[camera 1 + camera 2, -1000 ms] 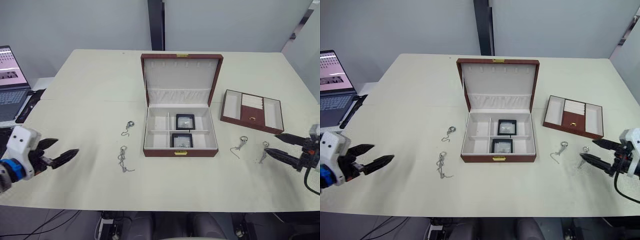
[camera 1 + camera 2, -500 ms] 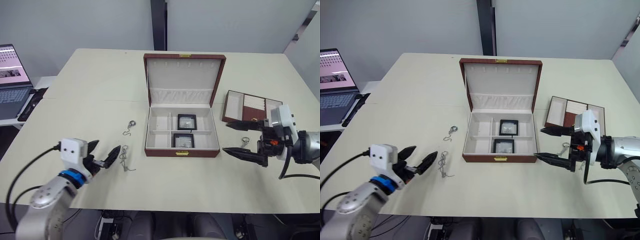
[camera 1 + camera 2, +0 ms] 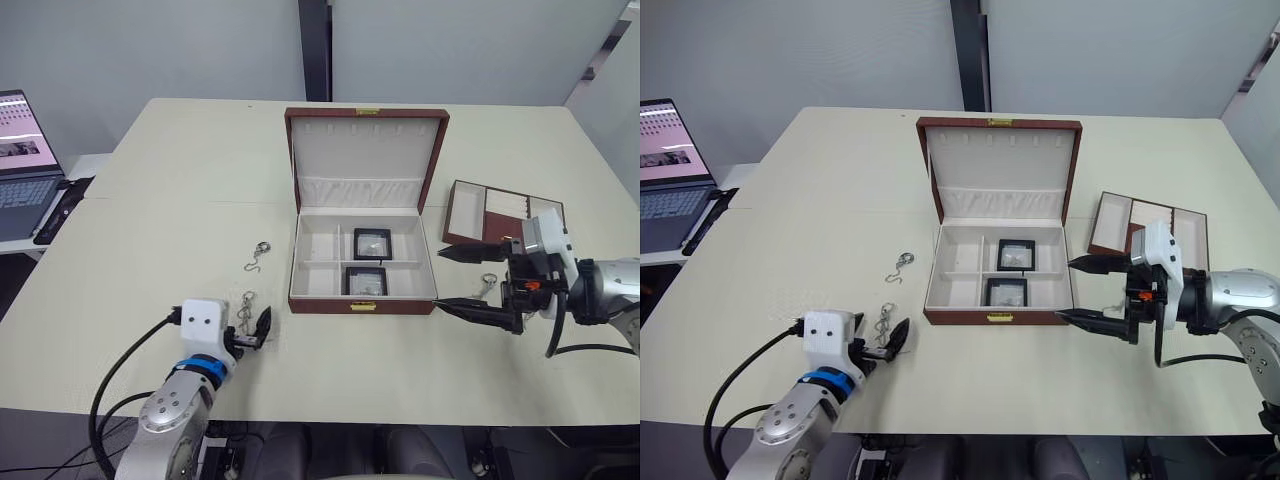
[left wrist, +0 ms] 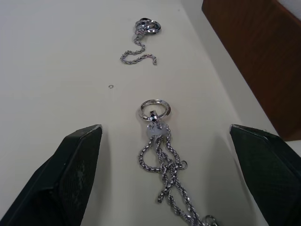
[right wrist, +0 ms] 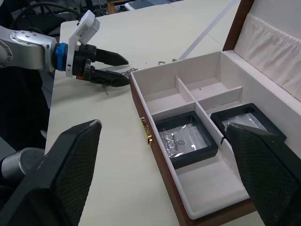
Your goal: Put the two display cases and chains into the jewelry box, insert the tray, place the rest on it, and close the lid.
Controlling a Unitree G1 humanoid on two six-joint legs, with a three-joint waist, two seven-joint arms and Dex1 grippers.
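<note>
**Desk:** Straddling that chain already?

**Me:** Yes. My left gripper [image 4: 162, 160] sits low on the table [image 3: 180, 190], fingers spread wide either side of the near chain [image 4: 160, 160], nothing held. Going down astride it should let one closing catch the links. A second chain [image 3: 259, 255] lies farther up the table, apart from the first.

**Desk:** And the right side?

**Me:** My right gripper [image 3: 1085, 292] hangs wide apart and empty by the jewelry box [image 3: 364, 302], at its right front corner. Both display cases [image 5: 188, 140] already rest in the box's right-hand compartments. The lid [image 3: 365, 150] stands upright. The tray [image 3: 505, 222] waits to the right of the box, two chains with rings [image 3: 488, 283] near it.

**Desk:** Room to move?

**Me:** Plenty, I judge: bare table lies between chain and box, and the left compartments are free. The box wall is what I must lift over.
</note>
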